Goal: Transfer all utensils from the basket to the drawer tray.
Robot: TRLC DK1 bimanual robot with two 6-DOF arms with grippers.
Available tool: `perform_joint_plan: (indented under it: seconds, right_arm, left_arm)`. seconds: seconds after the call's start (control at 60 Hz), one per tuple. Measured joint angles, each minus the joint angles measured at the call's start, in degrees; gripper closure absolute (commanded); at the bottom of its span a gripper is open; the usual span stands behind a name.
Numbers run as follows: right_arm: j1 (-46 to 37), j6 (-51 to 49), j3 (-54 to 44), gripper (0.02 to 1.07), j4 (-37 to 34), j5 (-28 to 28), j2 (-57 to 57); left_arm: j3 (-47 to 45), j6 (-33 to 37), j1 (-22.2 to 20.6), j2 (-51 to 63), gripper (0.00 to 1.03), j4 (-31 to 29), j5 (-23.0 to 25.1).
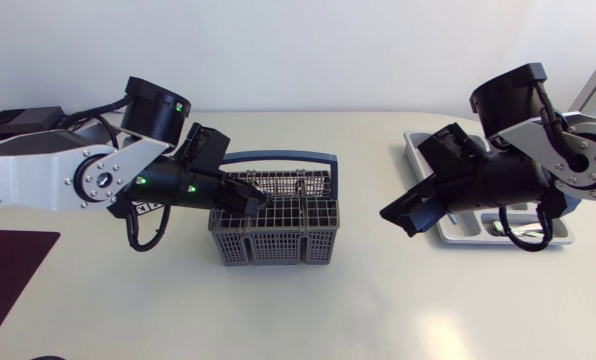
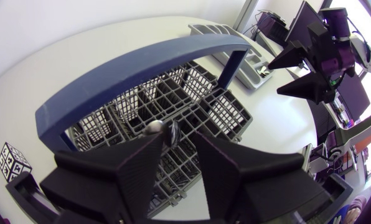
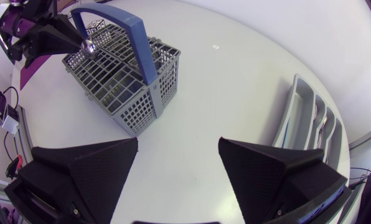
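Pale bench [image 1: 378, 300] carries the basket [image 1: 273, 245] mid-frame and the tray [image 1: 456, 230] at right. Over the basket the left hand [image 1: 258, 197] pinches a utensil [image 2: 162, 129] that seems to stand upright; the right hand [image 1: 400, 215] gapes wide, empty, between basket and tray. Lift straight up first, I judge, then carry rightward

Robotics lab, prob.: left arm [image 1: 38, 172] & right arm [image 1: 581, 150] at 1 white table [image 1: 398, 300], w/ marker cube [image 2: 12, 163].

Grey lattice basket [image 1: 274, 246] (blue handle [image 1: 278, 157]), pale grey tray [image 1: 419, 146].
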Motion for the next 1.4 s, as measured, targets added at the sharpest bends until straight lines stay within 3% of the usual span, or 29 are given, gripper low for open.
perform_joint_plan:
  seconds: [0.15, 0.283, 0.617, 1.033, 1.4]
  right_arm:
    - [0.00, 0.00, 0.00, 0.14, 0.20, 0.17, 0.00]
    - [0.00, 0.00, 0.00, 0.14, 0.20, 0.20, 0.00]
    - [0.00, -0.02, -0.57, 0.14, 0.20, 0.37, 0.00]
    - [0.00, -0.02, -0.66, 0.14, 0.22, 0.39, -0.46]
    - [0.92, -0.02, -0.66, 0.14, 0.09, 0.85, -1.84]
  left_arm:
    - [0.44, 0.04, -0.07, 1.33, 0.68, 0.20, 0.42]
    - [0.70, 0.46, -0.35, 2.82, 0.75, 0.24, 0.39]
    - [0.85, 1.31, -0.39, 4.59, 1.00, 4.22, 0.37]
    - [-0.11, 0.83, -0.26, 2.27, 1.00, 5.81, 3.04]
    - [-1.29, 0.00, 2.69, -3.32, 1.00, 5.81, 7.34]
